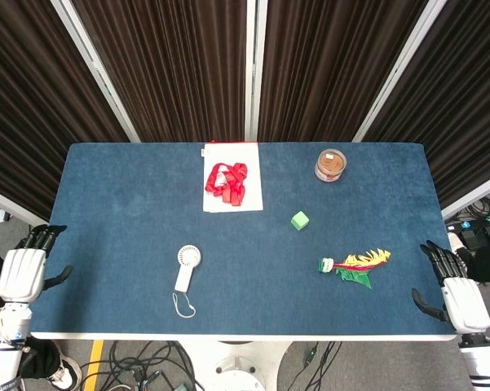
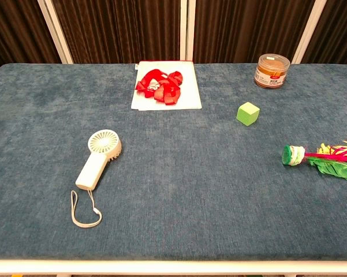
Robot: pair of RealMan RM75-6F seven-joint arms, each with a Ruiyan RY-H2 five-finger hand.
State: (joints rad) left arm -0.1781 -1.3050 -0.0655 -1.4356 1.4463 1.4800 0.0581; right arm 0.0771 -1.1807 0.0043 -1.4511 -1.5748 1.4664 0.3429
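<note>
My left hand [image 1: 26, 269] hangs off the table's left edge, fingers apart and holding nothing. My right hand [image 1: 455, 289] sits off the right edge, also empty with fingers spread. Neither hand shows in the chest view. A white handheld fan [image 1: 187, 269] [image 2: 98, 158] with a wrist loop lies front left of centre. A feathered shuttlecock [image 1: 355, 265] [image 2: 320, 157] lies nearest my right hand. A green cube [image 1: 300, 220] [image 2: 248, 113] sits mid-right. A red strap bundle [image 1: 227, 181] [image 2: 160, 84] rests on a white sheet [image 1: 249, 195] [image 2: 187, 98].
A small jar [image 1: 331, 165] [image 2: 272, 71] with brown contents stands at the back right. The blue cloth-covered table [image 1: 114, 204] [image 2: 179, 190] is backed by dark curtains. Cables lie on the floor below the front edge.
</note>
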